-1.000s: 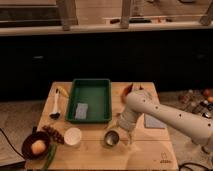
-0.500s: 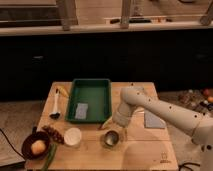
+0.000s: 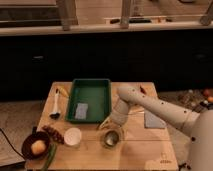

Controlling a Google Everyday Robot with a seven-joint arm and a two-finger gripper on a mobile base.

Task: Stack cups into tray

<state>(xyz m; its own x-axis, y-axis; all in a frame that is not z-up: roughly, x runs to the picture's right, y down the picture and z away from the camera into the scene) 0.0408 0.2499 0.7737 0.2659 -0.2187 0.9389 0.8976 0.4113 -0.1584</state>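
Observation:
The dark-green tray (image 3: 90, 81) lies at the table's back middle, with a small grey-blue pad (image 3: 81, 111) inside it. The white cup (image 3: 73, 136) stands upright in front of the tray's left corner. The greenish-grey shiny cup (image 3: 112, 139) stands upright to its right, in front of the tray's right corner. My gripper (image 3: 111, 126) hangs just above and behind the shiny cup, near the tray's front right corner. Its fingers look spread open and hold nothing.
A dark brown bowl (image 3: 33, 147) with an orange fruit sits at the front left, with a green stalk (image 3: 50, 157) and dark bits (image 3: 51, 133) beside it. A utensil (image 3: 56, 104) lies left of the tray. A flat grey pad (image 3: 152, 120) lies on the right.
My arm has swung left. The gripper has moved from the right side of the shiny cup to just above and behind it. The cups have not moved.

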